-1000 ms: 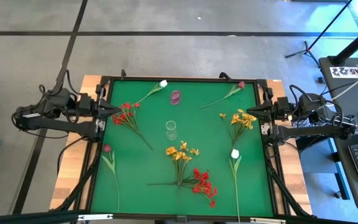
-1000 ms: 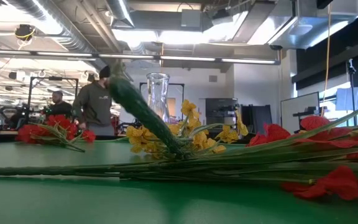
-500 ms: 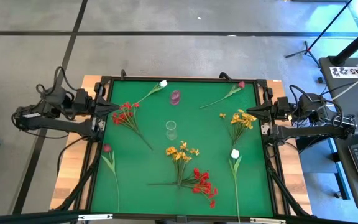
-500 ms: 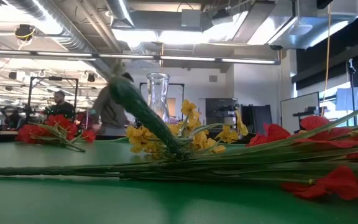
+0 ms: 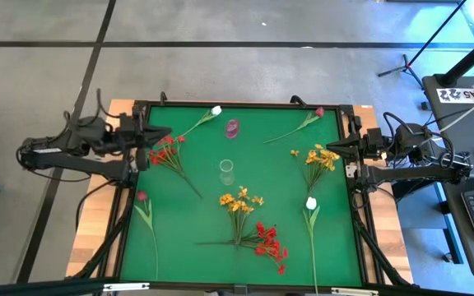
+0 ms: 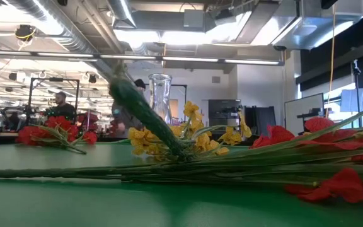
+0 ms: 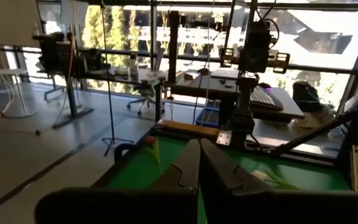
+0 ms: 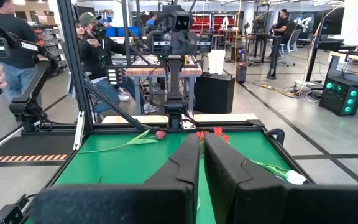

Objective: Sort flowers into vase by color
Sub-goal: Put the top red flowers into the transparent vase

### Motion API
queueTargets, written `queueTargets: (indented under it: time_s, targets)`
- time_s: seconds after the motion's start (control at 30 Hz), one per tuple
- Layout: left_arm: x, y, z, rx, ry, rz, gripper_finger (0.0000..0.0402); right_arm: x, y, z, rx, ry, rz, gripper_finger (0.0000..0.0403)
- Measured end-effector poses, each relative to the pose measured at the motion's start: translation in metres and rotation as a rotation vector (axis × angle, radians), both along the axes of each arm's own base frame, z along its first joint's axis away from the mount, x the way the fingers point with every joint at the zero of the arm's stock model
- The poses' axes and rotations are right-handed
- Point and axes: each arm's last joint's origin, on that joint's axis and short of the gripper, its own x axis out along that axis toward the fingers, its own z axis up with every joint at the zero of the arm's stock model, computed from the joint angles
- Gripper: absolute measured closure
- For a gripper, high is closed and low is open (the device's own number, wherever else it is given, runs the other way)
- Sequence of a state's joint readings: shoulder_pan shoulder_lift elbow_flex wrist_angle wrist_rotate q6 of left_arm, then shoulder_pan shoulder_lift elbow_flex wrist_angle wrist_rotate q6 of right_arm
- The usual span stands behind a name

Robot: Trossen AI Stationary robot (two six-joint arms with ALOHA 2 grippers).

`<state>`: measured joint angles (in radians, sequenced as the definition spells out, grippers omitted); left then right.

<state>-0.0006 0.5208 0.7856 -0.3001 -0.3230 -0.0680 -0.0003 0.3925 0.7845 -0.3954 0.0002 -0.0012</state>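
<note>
High view: left hand (image 5: 166, 131) closed, empty, beside red spray (image 5: 164, 151); right hand (image 5: 313, 148) closed, empty.

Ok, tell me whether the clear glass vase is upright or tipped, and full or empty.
Upright and empty. The clear vase shows a round rim from above and stands tall in the low view; no stems are in it, and the flowers lie on the green mat.

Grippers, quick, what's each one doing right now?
Left gripper: fingers shut, holding nothing, by the red spray.
Right gripper: fingers shut, holding nothing, at the table's right edge.
</note>
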Motion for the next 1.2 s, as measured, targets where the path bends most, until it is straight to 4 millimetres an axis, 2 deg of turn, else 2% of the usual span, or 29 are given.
queueTargets:
  time_s: [0.2, 0.47, 0.7, 0.93, 1.2]
  targets:
    - [0.016, -0.001, -0.005, -0.099, 0.02, -0.041, 0.0401, 0.0, 0.0, 0.0, 0.0, 0.0, 0.0, 0.0377]
    - [0.031, -0.013, -0.001, -0.262, -0.069, -0.121, 0.0401, 0.0, 0.0, 0.0, 0.0, 0.0, 0.0, 0.0377]
    - [0.031, -0.028, 0.008, -0.202, -0.138, -0.213, 0.0401, 0.0, 0.0, 0.0, 0.0, 0.0, 0.0, 0.0377]
    - [0.038, -0.035, -0.004, -0.218, -0.02, -0.217, 0.0401, 0.0, 0.0, 0.0, 0.0, 0.001, 0.0, 0.0377]
    - [0.064, -0.041, -0.024, -0.191, 0.124, -0.16, 0.0401, 0.0, 0.0, -0.001, 0.0, 0.006, 0.0, 0.0377]
